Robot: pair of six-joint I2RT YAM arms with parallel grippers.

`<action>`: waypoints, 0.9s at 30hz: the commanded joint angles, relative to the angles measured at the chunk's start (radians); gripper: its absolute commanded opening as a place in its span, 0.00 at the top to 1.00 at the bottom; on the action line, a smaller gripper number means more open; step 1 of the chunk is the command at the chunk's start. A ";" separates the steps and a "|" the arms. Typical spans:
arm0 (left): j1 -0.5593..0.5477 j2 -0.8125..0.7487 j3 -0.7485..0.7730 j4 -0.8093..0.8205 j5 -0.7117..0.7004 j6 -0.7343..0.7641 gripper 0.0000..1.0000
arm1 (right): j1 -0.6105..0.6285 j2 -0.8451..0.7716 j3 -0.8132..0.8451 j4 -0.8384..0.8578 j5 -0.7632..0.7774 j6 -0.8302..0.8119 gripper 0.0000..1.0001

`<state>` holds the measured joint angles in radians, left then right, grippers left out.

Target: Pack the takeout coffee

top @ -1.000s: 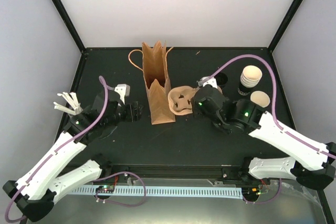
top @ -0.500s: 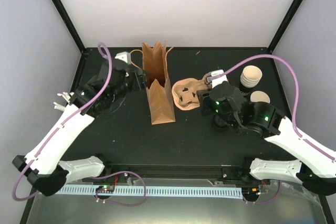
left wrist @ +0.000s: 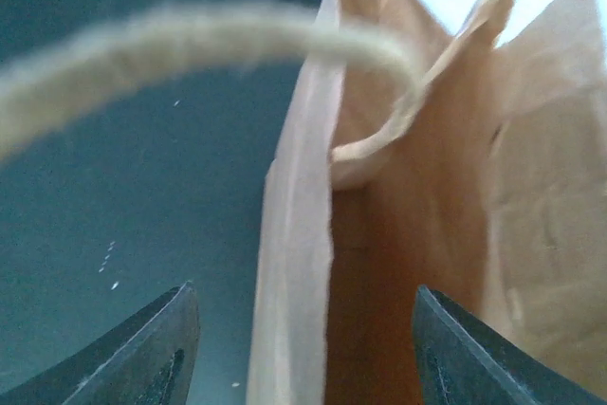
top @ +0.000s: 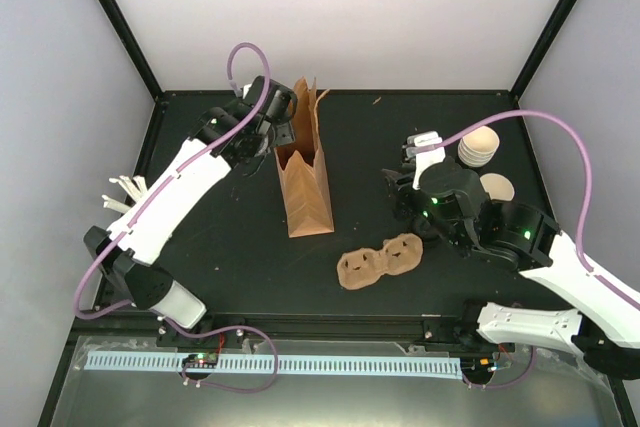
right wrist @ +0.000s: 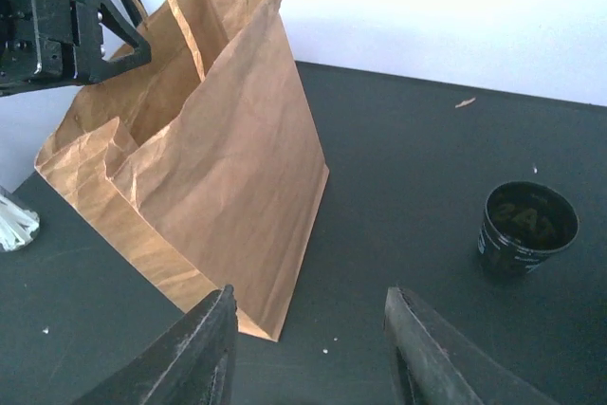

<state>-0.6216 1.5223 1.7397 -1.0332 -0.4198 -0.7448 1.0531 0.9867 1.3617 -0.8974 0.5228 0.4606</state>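
Presently, left gripper: fingers apart, straddling the paper bag wall (twine handle overhead).
Right gripper: spread, empty, facing the bag.
Takeout coffees: upright, right of centre, near right gripper.
Cup carrier: flat, near front.

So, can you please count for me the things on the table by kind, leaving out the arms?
Brown paper bag: 1
Pulp cup carrier: 1
Single black cups: 3, the cream-inside cup and the two dark-inside cups
Nested cup stack: 1, its cups not countable
Bundle of white sticks: 1
Total: 7
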 commanded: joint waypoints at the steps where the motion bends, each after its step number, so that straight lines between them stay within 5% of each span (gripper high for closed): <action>1: 0.006 0.022 0.037 -0.129 -0.052 -0.054 0.38 | -0.004 0.028 0.002 -0.049 -0.014 0.001 0.55; 9: 0.006 -0.019 -0.003 -0.094 -0.090 0.004 0.52 | -0.006 0.110 -0.141 -0.121 -0.168 0.111 0.49; 19: 0.019 -0.060 -0.037 -0.029 -0.107 0.099 0.96 | -0.005 0.029 -0.328 -0.045 -0.302 0.159 0.40; 27: 0.052 -0.085 -0.041 -0.021 -0.060 0.154 0.98 | -0.006 0.010 -0.468 -0.030 -0.375 0.229 0.36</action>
<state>-0.5865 1.4754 1.7016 -1.0821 -0.4950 -0.6407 1.0531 1.0218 0.9508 -0.9512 0.1982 0.6365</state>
